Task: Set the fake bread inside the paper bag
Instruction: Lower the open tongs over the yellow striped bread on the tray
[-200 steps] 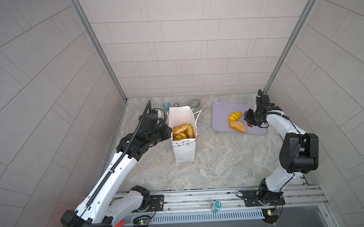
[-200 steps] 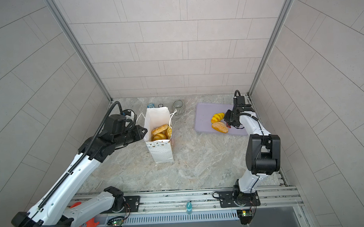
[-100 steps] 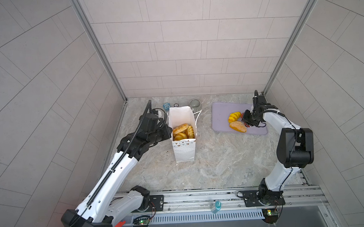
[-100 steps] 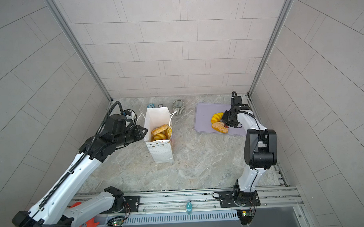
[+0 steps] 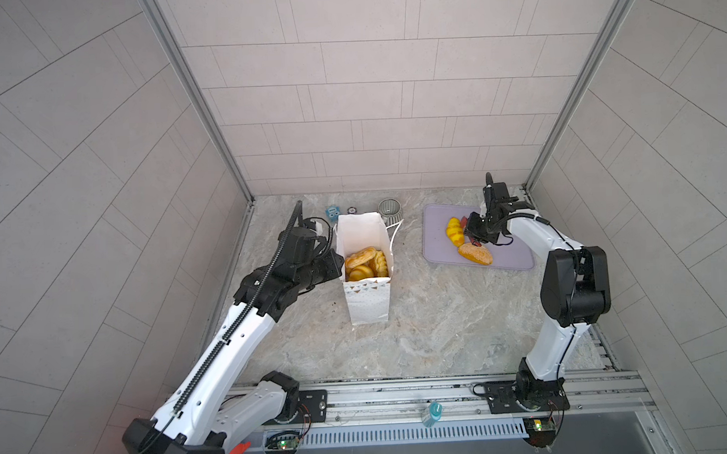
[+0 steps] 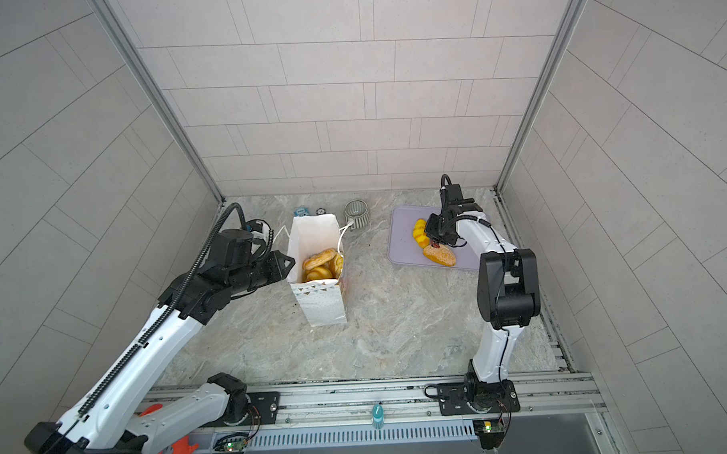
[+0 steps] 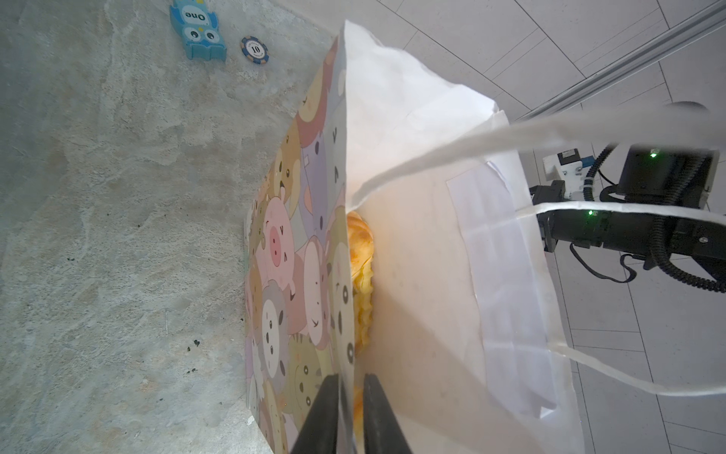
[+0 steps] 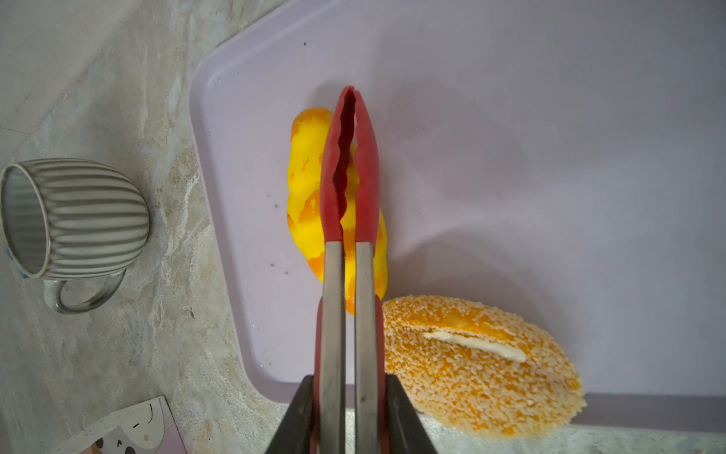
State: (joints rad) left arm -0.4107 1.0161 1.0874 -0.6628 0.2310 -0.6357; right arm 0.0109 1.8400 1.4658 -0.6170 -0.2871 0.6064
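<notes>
The white paper bag (image 5: 366, 307) (image 6: 321, 304) stands upright and open, with several golden fake breads (image 5: 365, 263) (image 6: 321, 265) (image 7: 361, 251) inside. My left gripper (image 5: 338, 264) (image 6: 290, 264) (image 7: 351, 379) is shut on the bag's left wall at the rim. On the lilac tray (image 5: 516, 256) (image 8: 550, 118) lie a yellow braided loaf (image 5: 453, 232) (image 8: 304, 184) and a sesame bun (image 5: 475, 254) (image 8: 479, 373). My right gripper (image 5: 476, 232) (image 6: 435, 236) (image 8: 349, 379) is shut on red-tipped tongs (image 8: 347, 157). The tongs' tips meet over the loaf, with nothing between them.
A striped mug (image 5: 389, 207) (image 8: 74, 216) stands upright between bag and tray. A blue owl block (image 7: 198, 33) and a poker chip (image 7: 254, 49) sit behind the bag. Tiled walls close in at the back and both sides.
My right gripper has shifted left across the tray, bringing the tongs over the braided loaf, and the tongs have closed a little. The left arm and the bag have not moved.
</notes>
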